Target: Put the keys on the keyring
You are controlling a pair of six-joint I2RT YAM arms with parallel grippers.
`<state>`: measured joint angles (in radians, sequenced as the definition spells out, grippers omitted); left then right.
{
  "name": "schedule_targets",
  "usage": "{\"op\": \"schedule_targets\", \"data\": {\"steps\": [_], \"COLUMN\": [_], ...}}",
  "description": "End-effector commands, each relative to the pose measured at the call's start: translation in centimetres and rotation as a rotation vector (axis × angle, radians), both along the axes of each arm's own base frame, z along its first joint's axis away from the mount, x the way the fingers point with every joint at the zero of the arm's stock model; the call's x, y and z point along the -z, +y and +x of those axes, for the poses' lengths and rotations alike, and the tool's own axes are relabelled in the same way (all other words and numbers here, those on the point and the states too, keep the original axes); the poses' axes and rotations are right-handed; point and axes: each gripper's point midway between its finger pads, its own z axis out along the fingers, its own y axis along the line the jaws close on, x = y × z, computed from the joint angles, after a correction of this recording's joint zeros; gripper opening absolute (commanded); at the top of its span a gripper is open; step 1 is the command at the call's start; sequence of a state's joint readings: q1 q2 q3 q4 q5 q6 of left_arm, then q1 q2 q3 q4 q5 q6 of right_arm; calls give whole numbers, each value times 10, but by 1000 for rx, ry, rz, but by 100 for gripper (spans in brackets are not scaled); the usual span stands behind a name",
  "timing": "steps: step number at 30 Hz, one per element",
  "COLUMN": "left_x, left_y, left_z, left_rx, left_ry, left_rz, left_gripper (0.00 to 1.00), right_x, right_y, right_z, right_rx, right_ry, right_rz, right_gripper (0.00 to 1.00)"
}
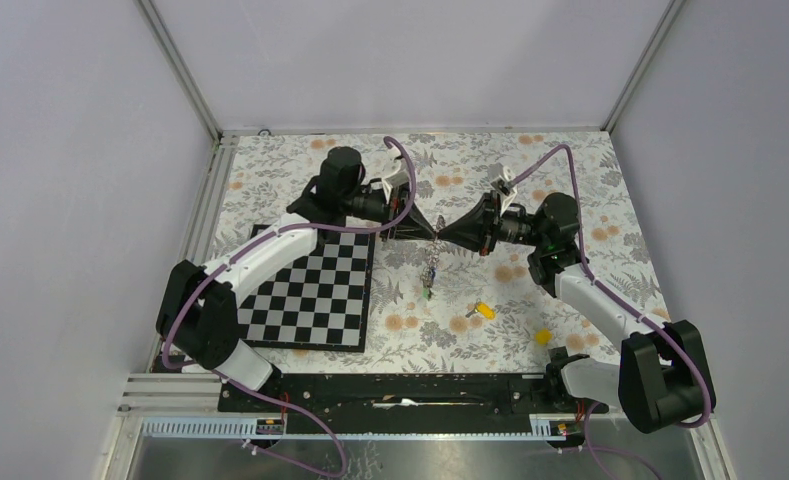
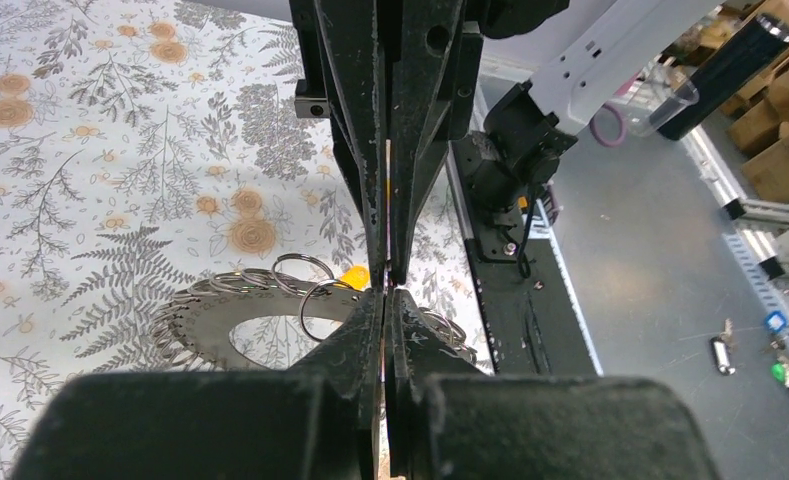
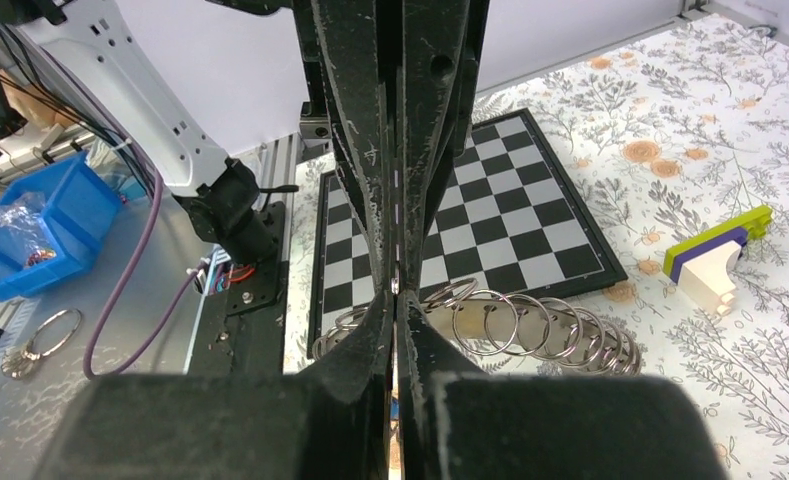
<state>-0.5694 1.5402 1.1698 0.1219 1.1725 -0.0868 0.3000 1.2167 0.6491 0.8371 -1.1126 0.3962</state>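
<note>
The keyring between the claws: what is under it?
A green key hangs below the keyring, above the floral cloth. Left claw and right claw hide its top.

White arm links (image 1: 270,245), black joints (image 1: 195,310) (purple cables (image 1: 408,170) looped outside).

Pale grey walls (image 1: 70,150) enclose a floral-clothed table (image 1: 270,170).

Left gripper (image 1: 428,235) and right gripper (image 1: 443,237) meet tip-to-tip, both clamped
</note>
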Motion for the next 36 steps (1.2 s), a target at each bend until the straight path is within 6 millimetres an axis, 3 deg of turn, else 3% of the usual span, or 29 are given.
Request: {"op": "schedule_targets", "data": {"steps": [1,6,10,14,19,22,27,32,36], "left_x": [-3,20,30,39,47,47,50,56,61], "left_y": [3,13,25,36,44,47,48,48,49], "left_z": [-4,-2,9,22,23,21,15,10,10], "left_rx": [9,-26,-68,-111,-123,-136,-151,-171,-195], "left_ry": [-202,-441,-594,-742,-822,-826,-785,-714,-677], "left_rz": [25,193,288,383,437,437,419,413,423], "left_gripper": [0,0,0,0,0,0,0,0,0], "right_x": [0,15,24,52,84,103,144,192,212], "right_y": [-5,-17,-31,-50,-73,-84,-96,-116,-119], "right_z": [3,9,16,13,6,-1,-28,-46,-52], "right_rx": [13,48,122,185,265,279,145,40,4], "right_ry": [-81,-125,-159,-125,-52,0,76,230,279], "right_rz": [-34,-172,-308,-450,-587,-657,-799,-967,-1011], "right_gripper": [11,44,55,70,87,88,85,72,66]}}
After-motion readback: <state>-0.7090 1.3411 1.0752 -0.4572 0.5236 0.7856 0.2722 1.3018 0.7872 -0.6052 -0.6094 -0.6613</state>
